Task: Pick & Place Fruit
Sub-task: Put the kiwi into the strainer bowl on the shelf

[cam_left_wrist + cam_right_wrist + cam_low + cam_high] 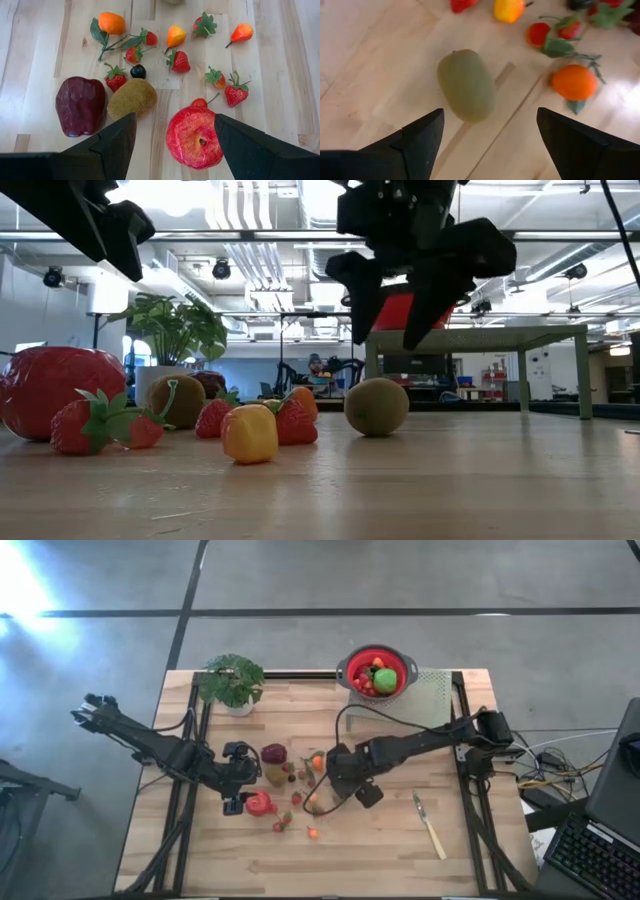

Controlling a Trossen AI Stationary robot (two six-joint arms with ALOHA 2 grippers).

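The wooden surface (400, 840) carried everything, with the fruit scattered mostly across its middle. At the far edge stood a red colander (377, 671) already holding a green fruit and some red ones, and a leafy potted plant (231, 681) sat toward the far left corner.

The left hand (175, 142) hung high over a magenta-red apple (193, 136), its fingers spread wide to either side of the fruit and gripping nothing. Just beside that apple lay a dark maroon apple (80, 105) touching a brown kiwi (132, 97).

The right hand (490, 135) hovered above a second, greenish-brown kiwi (466, 84), fingers parted wide and empty (in the low view the kiwi rested on the wood with the fingers clear above it). An orange (574, 82) with green leaves lay near that kiwi.

Smaller pieces lay around these: several strawberries (236, 94), a yellow-orange fruit (176, 35) and a dark cherry (138, 71). A pale-handled knife (430, 826) lay apart, toward the right.
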